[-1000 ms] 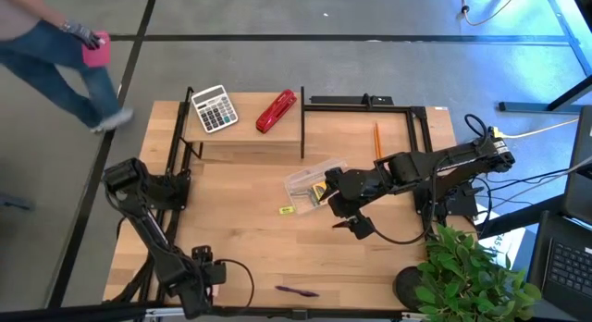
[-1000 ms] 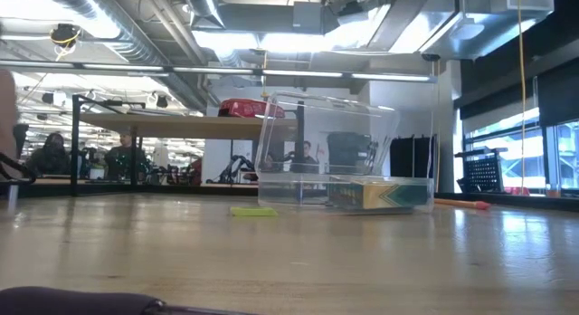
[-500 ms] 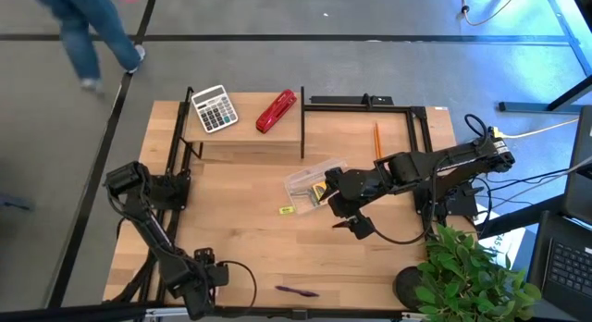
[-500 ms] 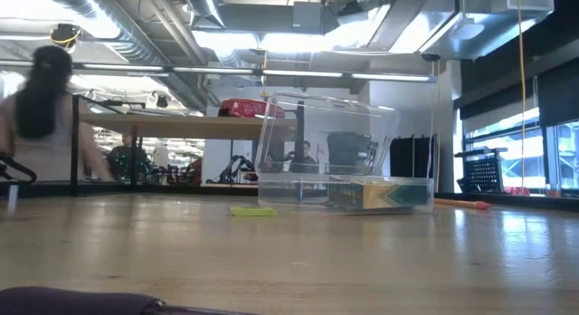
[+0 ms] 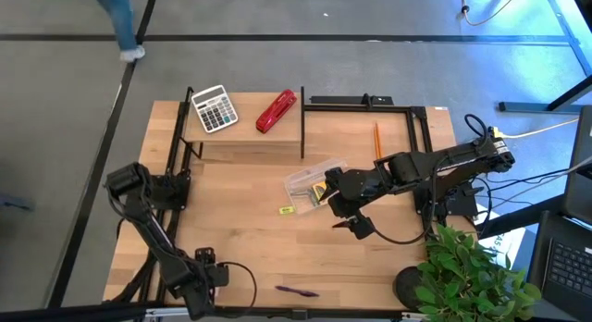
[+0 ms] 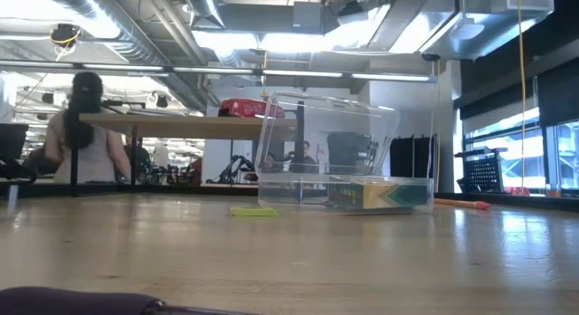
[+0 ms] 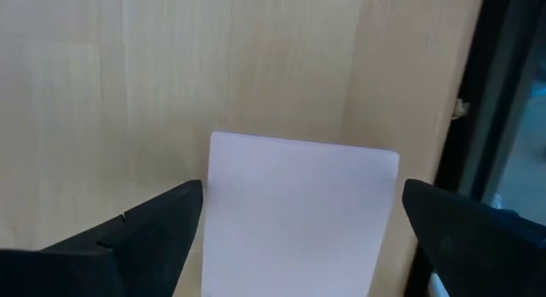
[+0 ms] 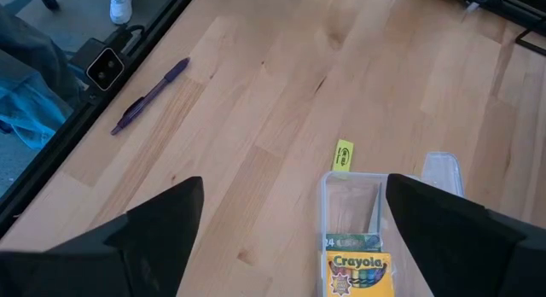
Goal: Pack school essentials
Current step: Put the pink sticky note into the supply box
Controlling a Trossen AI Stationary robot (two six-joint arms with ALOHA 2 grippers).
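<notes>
**Inspector A:** Status of the right gripper point(image 5: 344, 214)?

**Inspector B:** Fingers spread wide, nothing between them. In the high view it sits just right of centre, over the clear plastic box point(image 5: 310, 179). The crayon box point(image 8: 358, 273) lies right at the container, apparently inside it; the wrist view cannot settle that fully.

**Inspector A:** And the left gripper point(image 5: 205, 278)?

**Inspector B:** Lower left of the high view, near the table's front edge. Also wide apart, straddling a pale pad point(image 7: 294, 213), likely the sticky notes, without closing on it. I judge it is lined up for a pickup.

**Inspector A:** Outstanding items?

**Inspector B:** The purple pen point(image 5: 296, 291) lies bottom centre, well apart from the container. The small yellow block point(image 5: 287, 209) rests just left of the container. The orange pencil point(image 5: 377, 141) lies upper right. Scissors not made out. The calculator point(image 5: 215, 109) and stapler point(image 5: 276, 111) stay on the raised shelf point(image 5: 242, 137), upper centre, presumably kept apart as non-task items.
</notes>
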